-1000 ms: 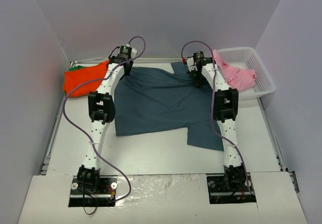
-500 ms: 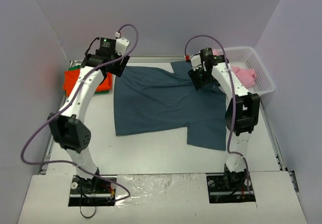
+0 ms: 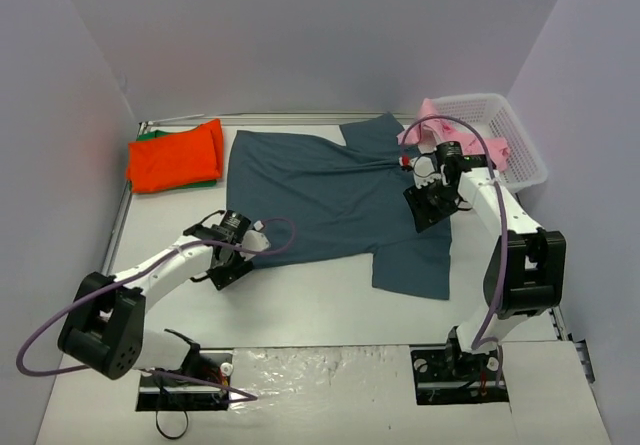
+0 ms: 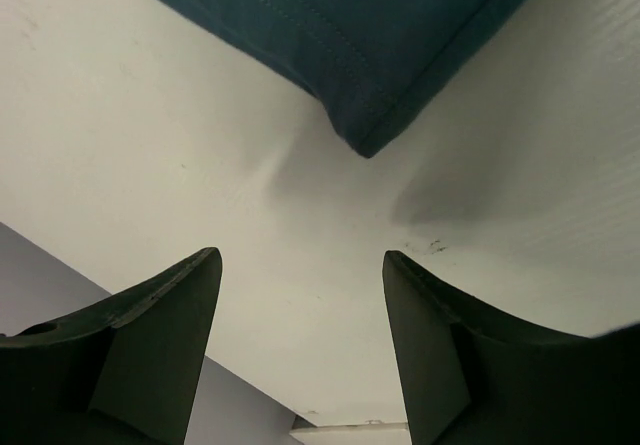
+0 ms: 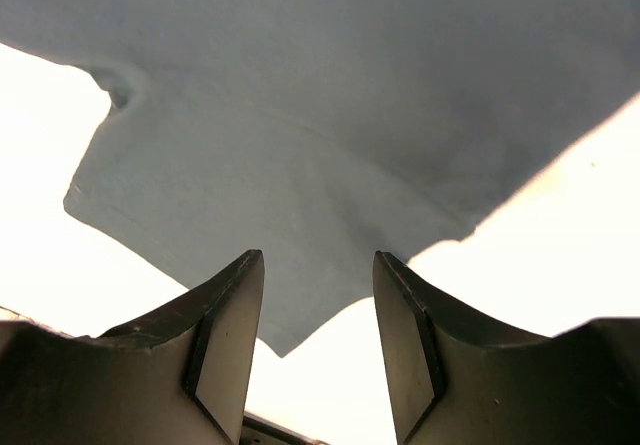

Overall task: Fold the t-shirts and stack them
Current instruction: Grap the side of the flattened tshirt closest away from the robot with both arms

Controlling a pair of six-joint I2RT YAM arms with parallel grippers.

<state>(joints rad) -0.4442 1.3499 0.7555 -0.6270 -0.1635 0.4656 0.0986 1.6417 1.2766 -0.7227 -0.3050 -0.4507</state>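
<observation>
Left fingers (image 4: 150, 345) apart, slate-blue t-shirt (image 4: 380, 25) corner ahead

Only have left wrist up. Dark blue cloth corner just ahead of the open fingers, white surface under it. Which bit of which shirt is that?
Observer: It is a hem corner of the dark slate-blue t-shirt, the corner nearest the left arm's base. The shirt lies spread out on the white table, and the left gripper is just short of that corner.
Operator: Right arm doing anything?
Observer: The right gripper is open over the shirt's opposite, right-hand end and holds nothing.
</observation>
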